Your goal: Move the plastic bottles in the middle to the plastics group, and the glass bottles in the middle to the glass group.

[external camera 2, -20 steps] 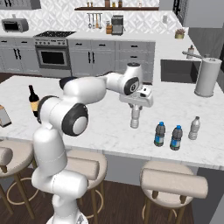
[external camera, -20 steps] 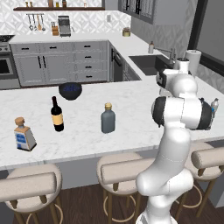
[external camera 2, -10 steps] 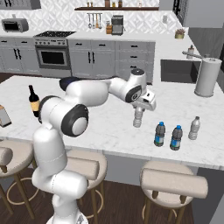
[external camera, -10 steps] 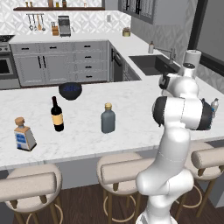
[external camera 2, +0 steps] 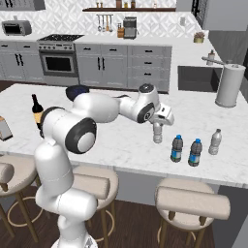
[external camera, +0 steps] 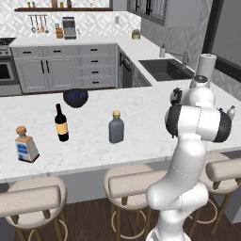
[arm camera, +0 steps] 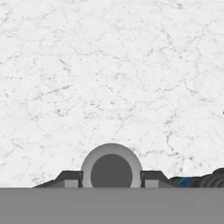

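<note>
Right base view: over the last second the arm carried the pale bottle (external camera 2: 158, 132) rightward, and it now hung just above the counter (external camera 2: 121, 140) just left of the plastics group (external camera 2: 193, 150). Gripper (external camera 2: 158, 124) was clamped narrow around its top. Squat glass bottle (external camera: 116, 128) hadn't budged from the middle, so that one's next I guess.

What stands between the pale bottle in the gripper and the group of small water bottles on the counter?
Nothing visible: bare counter lies between the pale bottle, held by the gripper, and the water bottles beside it.
</note>
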Controlling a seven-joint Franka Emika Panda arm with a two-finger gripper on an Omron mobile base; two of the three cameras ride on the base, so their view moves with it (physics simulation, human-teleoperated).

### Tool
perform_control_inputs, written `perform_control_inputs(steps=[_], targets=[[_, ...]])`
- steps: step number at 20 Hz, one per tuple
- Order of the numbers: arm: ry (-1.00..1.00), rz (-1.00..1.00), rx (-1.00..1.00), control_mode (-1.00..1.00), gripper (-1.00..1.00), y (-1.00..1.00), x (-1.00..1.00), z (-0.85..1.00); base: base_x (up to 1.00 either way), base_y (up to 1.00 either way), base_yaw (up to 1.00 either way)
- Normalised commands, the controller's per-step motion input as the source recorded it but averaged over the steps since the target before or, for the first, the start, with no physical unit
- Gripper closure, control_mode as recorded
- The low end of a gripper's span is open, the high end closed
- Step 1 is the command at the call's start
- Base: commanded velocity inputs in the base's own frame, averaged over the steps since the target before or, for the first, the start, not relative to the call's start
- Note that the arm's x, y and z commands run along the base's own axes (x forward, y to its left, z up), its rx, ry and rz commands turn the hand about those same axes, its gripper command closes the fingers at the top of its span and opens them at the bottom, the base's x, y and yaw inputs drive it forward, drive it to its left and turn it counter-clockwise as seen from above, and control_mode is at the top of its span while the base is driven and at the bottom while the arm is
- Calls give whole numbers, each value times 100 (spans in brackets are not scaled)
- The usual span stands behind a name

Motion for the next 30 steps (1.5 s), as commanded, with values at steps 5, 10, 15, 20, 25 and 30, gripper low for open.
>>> perform_control_inputs(steps=[5, 10, 15, 20, 25, 30], targets=[[16, -11, 0, -100, 100, -41, 21, 0, 0, 0, 0], [5, -12, 5, -100, 100, -36, 2, 6, 0, 0, 0], [0, -5, 5, -100, 100, -13, -16, 1, 0, 0, 0], [0, -4, 3, -100, 100, -11, -23, 0, 0, 0, 0], [-11, -3, 3, -100, 100, -5, -19, -7, 0, 0, 0], [-16, -1, 4, -100, 100, 0, 0, -15, 0, 0, 0]])
